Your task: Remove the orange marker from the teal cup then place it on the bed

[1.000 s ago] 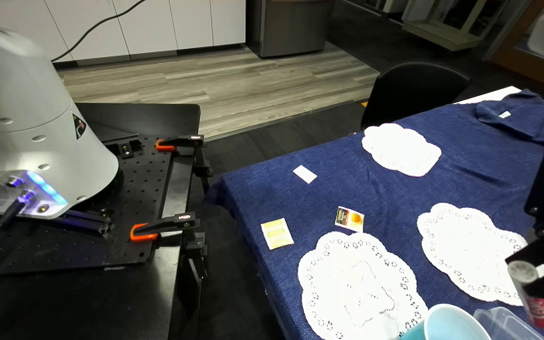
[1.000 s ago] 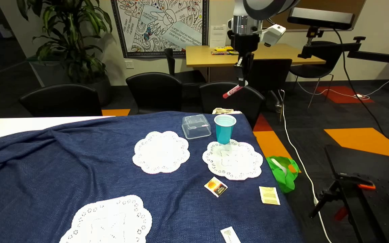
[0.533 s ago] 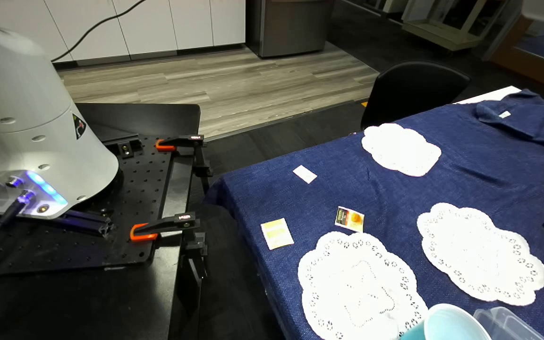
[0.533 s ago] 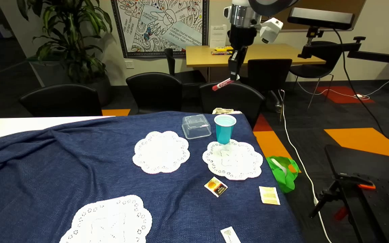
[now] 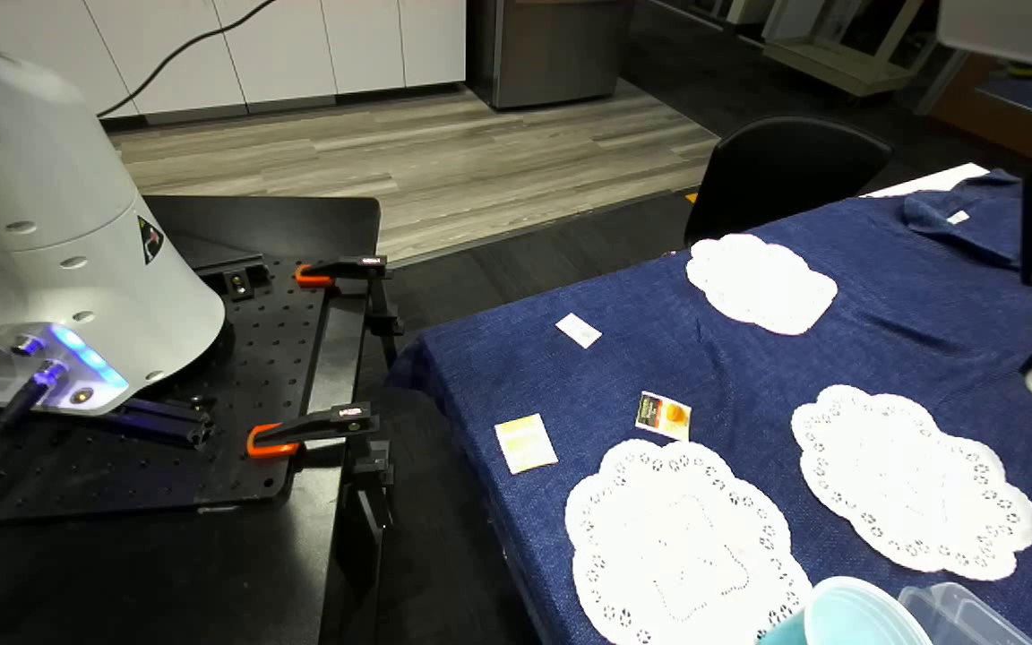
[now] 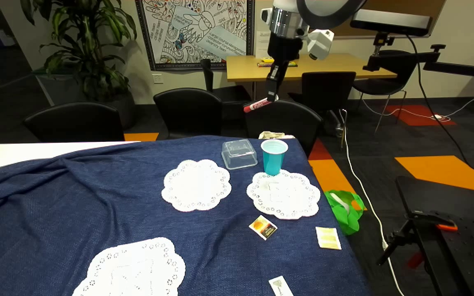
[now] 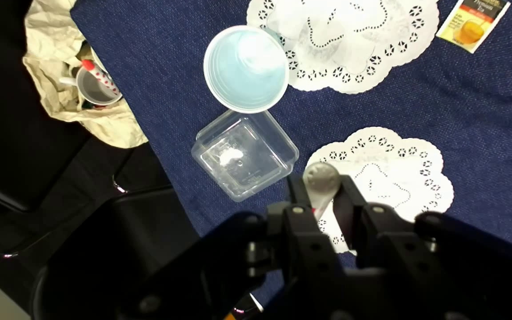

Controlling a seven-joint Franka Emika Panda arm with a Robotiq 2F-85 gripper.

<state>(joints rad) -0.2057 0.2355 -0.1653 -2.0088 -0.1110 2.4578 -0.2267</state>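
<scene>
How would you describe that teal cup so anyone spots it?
Find the big navy-draped surface. Near one corner, beside a clear plastic box, the teal cup stands at the edge of a white doily. Its teal sides set it apart: the box is colourless, the doily flat.

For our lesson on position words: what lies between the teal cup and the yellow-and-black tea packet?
A white doily lies between the teal cup and the tea packet; this shows in both exterior views and the wrist view.
</scene>
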